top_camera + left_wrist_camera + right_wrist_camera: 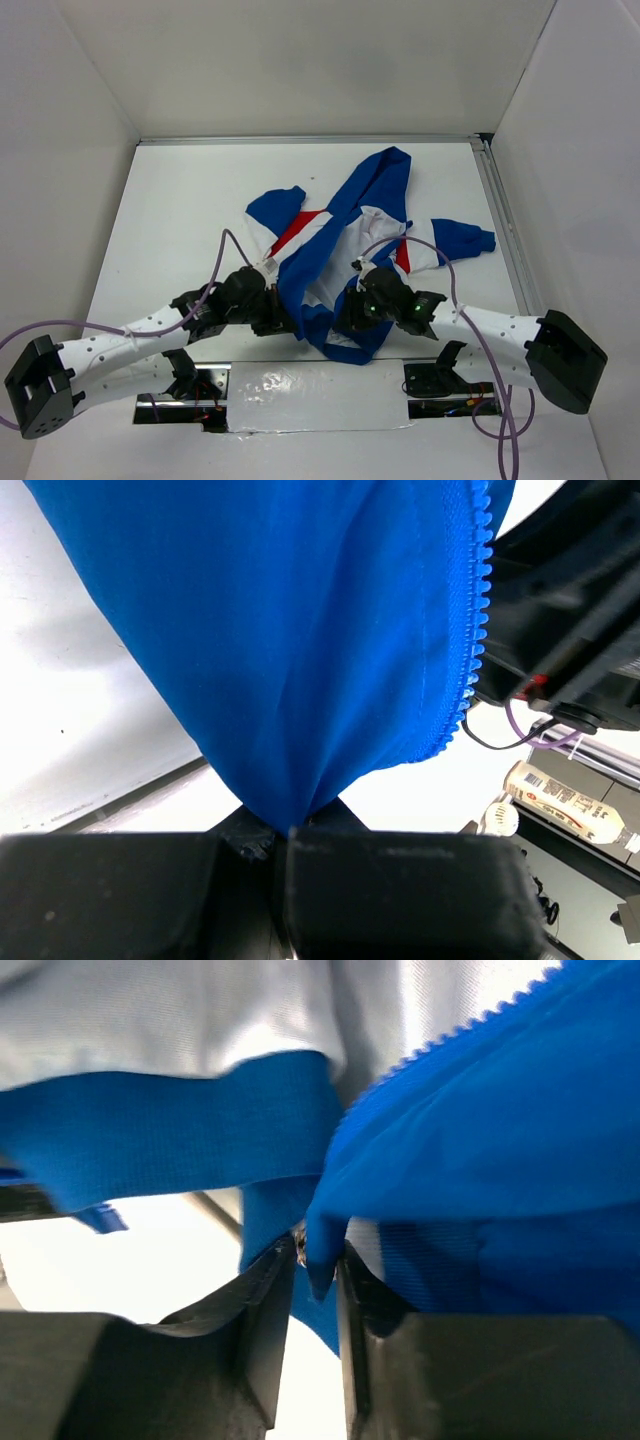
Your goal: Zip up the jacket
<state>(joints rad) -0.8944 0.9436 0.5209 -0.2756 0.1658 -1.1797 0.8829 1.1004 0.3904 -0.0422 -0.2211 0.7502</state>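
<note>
The blue jacket (345, 225) with red and white panels lies open in the middle of the table, white lining up, hood toward the back. My left gripper (277, 318) is shut on the blue fabric (290, 670) at the left front hem; the zipper teeth (478, 600) run along its right edge. My right gripper (350, 318) is closing on a fold of blue hem (480, 1150) at the right front bottom, with a small metal zipper part (300, 1243) between the fingers. Both grippers sit close together at the jacket's near end.
White walls enclose the table on three sides. A metal rail (505, 230) runs along the right edge. Purple cables (215, 265) loop over both arms. A reflective foil patch (310, 385) lies between the arm bases.
</note>
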